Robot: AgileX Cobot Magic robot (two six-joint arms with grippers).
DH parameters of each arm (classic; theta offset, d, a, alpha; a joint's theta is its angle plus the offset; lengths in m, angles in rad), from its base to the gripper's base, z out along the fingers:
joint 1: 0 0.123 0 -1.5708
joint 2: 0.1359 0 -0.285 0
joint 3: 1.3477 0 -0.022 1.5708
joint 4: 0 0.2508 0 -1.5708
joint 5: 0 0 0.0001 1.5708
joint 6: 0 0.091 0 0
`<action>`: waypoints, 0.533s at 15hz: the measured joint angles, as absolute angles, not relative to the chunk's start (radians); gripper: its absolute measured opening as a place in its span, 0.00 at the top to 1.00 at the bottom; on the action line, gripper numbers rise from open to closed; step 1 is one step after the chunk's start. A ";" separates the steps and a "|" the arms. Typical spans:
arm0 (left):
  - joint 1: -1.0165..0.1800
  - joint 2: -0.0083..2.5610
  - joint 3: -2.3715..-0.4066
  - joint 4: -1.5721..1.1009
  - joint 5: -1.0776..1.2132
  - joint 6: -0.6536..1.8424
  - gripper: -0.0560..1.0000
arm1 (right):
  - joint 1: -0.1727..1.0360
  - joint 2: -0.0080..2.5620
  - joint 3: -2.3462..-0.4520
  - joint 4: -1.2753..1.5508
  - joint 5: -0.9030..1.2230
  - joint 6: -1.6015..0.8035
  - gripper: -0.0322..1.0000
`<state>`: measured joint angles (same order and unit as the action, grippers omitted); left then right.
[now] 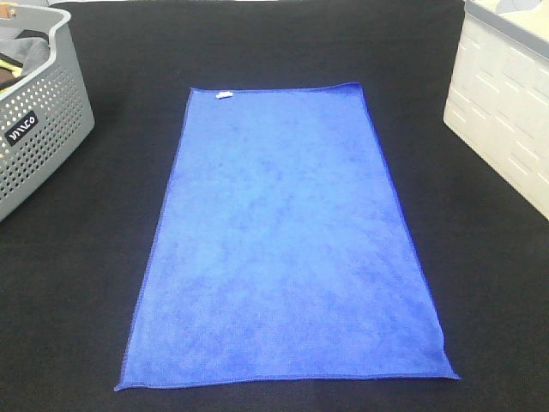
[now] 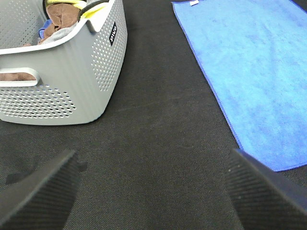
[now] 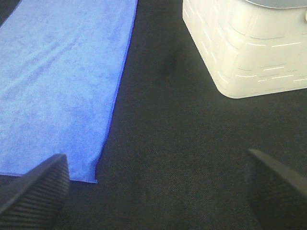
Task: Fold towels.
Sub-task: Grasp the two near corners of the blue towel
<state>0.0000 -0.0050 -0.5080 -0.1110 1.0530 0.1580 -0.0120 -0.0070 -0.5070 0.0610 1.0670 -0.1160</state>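
Note:
A blue towel (image 1: 283,240) lies spread flat and unfolded on the black table, long side running front to back, with a small white tag (image 1: 224,95) at its far left corner. It also shows in the left wrist view (image 2: 254,72) and the right wrist view (image 3: 57,81). Neither gripper appears in the exterior high view. My left gripper (image 2: 153,191) is open and empty above bare cloth, left of the towel's near corner. My right gripper (image 3: 158,191) is open and empty, right of the towel's other near corner.
A grey perforated basket (image 1: 39,129) holding more cloths stands at the back left, also in the left wrist view (image 2: 62,72). A white bin (image 1: 506,112) stands at the back right, also in the right wrist view (image 3: 249,48). A black cloth (image 1: 86,283) covers the table.

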 joint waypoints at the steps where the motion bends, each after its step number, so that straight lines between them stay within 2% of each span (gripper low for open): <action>1: 0.000 -0.005 -0.508 -0.111 1.053 0.158 0.20 | -0.012 -0.007 -0.507 0.061 1.067 -0.116 0.08; 8: 0.000 -0.005 -0.508 -0.111 1.053 0.158 0.20 | -0.012 -0.007 -0.507 0.061 1.067 -0.116 0.08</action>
<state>0.0000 -0.0050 -0.5080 -0.1110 1.0530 0.1580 -0.0120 -0.0070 -0.5070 0.0610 1.0670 -0.1160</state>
